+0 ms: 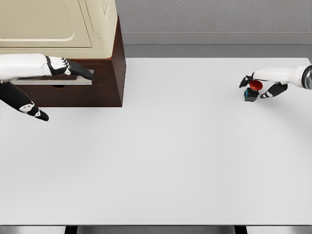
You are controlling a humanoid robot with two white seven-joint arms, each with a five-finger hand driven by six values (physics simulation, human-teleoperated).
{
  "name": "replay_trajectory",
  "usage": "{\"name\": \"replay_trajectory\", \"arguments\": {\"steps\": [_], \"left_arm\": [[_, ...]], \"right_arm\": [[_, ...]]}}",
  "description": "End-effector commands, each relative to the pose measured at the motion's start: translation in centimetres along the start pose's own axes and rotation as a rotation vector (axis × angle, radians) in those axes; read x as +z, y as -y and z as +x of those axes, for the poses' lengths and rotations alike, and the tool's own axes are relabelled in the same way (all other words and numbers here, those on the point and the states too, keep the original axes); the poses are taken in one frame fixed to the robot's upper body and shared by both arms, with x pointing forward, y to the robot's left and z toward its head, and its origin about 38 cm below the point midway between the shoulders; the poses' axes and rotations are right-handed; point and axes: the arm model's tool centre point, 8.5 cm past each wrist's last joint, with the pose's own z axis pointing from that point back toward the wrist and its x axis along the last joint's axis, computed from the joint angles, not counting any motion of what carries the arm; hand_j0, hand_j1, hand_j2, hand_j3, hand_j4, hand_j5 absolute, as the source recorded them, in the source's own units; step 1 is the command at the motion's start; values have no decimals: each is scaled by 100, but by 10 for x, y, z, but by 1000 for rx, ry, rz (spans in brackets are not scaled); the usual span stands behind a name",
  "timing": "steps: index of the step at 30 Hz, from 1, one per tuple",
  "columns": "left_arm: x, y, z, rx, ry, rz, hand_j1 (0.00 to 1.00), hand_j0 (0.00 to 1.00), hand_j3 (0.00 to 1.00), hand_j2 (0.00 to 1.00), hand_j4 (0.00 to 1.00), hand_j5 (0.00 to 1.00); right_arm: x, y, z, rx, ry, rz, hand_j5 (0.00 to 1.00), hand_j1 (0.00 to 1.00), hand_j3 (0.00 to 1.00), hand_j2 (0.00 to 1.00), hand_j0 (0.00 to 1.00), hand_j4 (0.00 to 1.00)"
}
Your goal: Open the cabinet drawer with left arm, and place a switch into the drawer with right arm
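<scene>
A cabinet with a cream top and a dark brown base point(109, 83) stands at the table's back left. Its drawer front carries a grey bar handle point(53, 82), and the drawer looks shut. My left hand point(58, 90) is at that front, fingers point(78, 70) stretched just above the handle and thumb well below it, open. A small switch point(252, 91), a black base with a red button, sits on the table at the far right. My right hand point(257, 87) straddles it from above, fingers left of it and thumb right of it, with a small gap still showing.
The white table point(161, 156) spreads wide between cabinet and switch. Its front edge runs along the bottom of the view and a grey wall closes the back.
</scene>
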Motion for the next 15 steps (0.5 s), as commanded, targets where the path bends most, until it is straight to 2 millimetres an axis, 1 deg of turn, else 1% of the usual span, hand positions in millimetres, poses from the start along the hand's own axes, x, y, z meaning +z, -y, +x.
{"name": "replay_trajectory", "arguments": {"steps": [1,5,7,8,10,12,15], "left_arm": [[0,0,-2,19,-8,5,100,100,100,100,100,100],[-6,8,-4,40,5,-5,100,100,100,100,100,100],[-4,11,-7,51,-5,-6,100,100,100,100,100,100],[-2,16,-11,82,-33,-7,100,100,100,100,100,100],[-1,17,-21,168,-114,0,100,100,100,100,100,100],[1,17,-23,183,-128,3,100,100,100,100,100,100],[2,27,-28,214,-146,-9,100,100,100,100,100,100]], "right_arm": [[1,1,0,-5,0,-5,70,70,70,70,70,70],[1,1,0,-4,1,-5,65,65,65,65,65,65],[1,1,0,-4,1,-5,63,63,63,63,63,63],[-1,1,2,-3,7,-5,61,61,61,61,61,61],[-1,1,2,-4,6,-5,59,59,59,59,59,59],[-1,1,2,-4,6,-5,56,56,56,56,56,56],[-1,1,2,-2,8,-5,52,52,52,52,52,52]]}}
